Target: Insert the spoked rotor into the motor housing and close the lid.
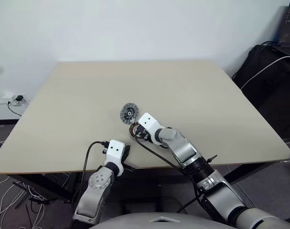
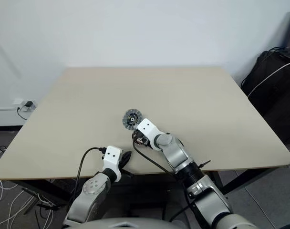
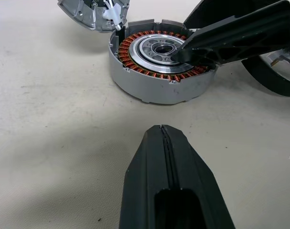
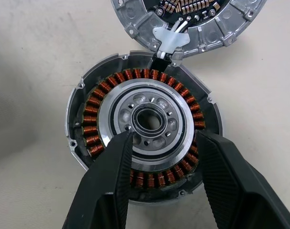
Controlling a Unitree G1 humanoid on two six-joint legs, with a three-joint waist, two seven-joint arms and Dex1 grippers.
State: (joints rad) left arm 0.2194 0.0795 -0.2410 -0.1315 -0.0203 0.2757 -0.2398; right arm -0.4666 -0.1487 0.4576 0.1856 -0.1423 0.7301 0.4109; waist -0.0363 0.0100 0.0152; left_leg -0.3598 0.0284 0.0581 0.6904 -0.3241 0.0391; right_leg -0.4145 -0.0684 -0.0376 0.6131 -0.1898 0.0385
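Step in hand: closing the right tool at the housing's hub, read from left to right.

At the left, the left tool [image 3: 162, 130] rests at the near edge of the table [image 1: 64, 119], clenched on nothing and well short of the parts.

At centre, the motor housing [image 4: 147, 119] lies flat on the table, open side up, its copper windings ringing a bare pale centre. The lid [image 4: 192, 19] lies just beyond it, inner face up, joined to the housing rim by a white connector [image 4: 170, 39].

Over the housing, the right tool [image 4: 164, 137] points down at a slant. It is released, with its fingers spread on either side of the central hub and nothing between them.

At the right, just beside the housing, there is no loose rotor.

Whether the rotor is seated is uncertain. To do the step well, the right tool should probably:
- close at the hub without scraping the windings;
- grasp the hub evenly and keep it level;
- keep it centred in the housing before letting go.

The short connector lead could snag when the lid is folded over.
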